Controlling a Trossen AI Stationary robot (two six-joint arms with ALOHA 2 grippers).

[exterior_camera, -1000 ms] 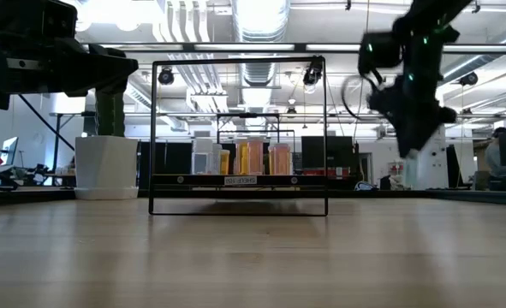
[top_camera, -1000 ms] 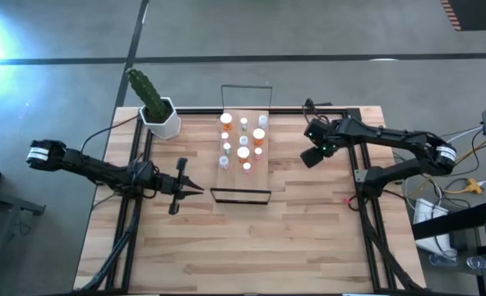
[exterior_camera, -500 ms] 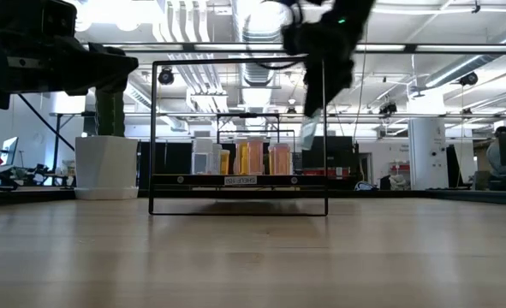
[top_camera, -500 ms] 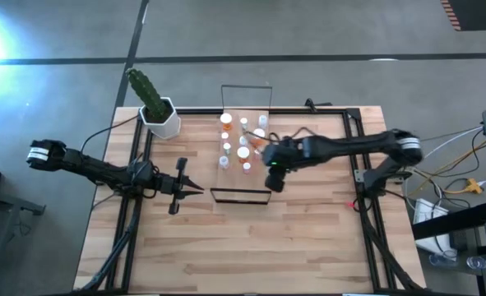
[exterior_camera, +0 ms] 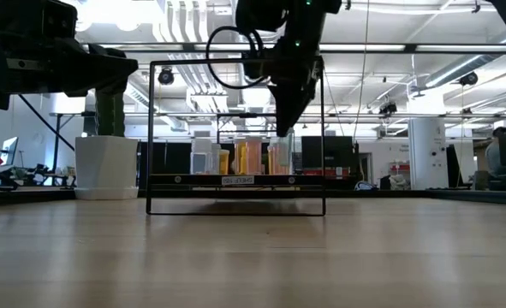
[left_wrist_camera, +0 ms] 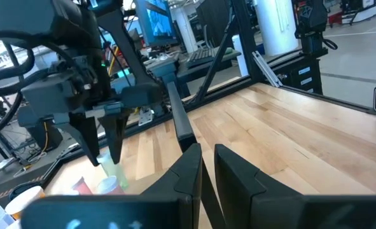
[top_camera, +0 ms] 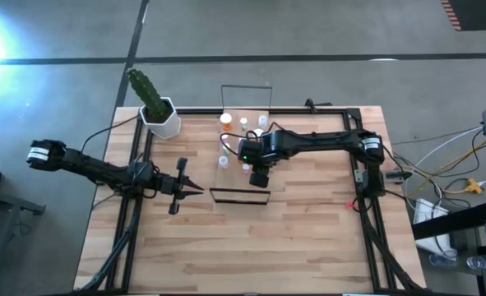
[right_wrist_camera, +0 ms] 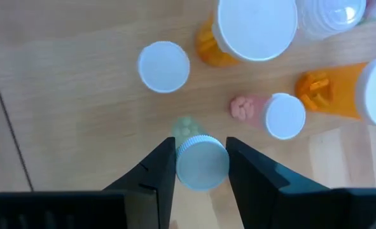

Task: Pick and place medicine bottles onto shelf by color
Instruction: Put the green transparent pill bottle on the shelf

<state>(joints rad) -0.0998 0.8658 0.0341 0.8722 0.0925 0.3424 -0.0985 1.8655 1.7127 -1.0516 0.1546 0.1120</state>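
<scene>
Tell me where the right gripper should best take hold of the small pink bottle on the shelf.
Probably by its white cap, from straight above. The pink bottle stands upright on the shelf, so the cap faces up and its round sides suit the fingers. An orange bottle stands close beside it, so close across the sides facing away from it.

We see even, bright daylight over the tabletop (top_camera: 226,238) from above, with strong glare at the floor's upper left corner; at table height the ceiling lights (exterior_camera: 261,17) blow out white. The nearest wood blurs there; shadows stay faint.
</scene>
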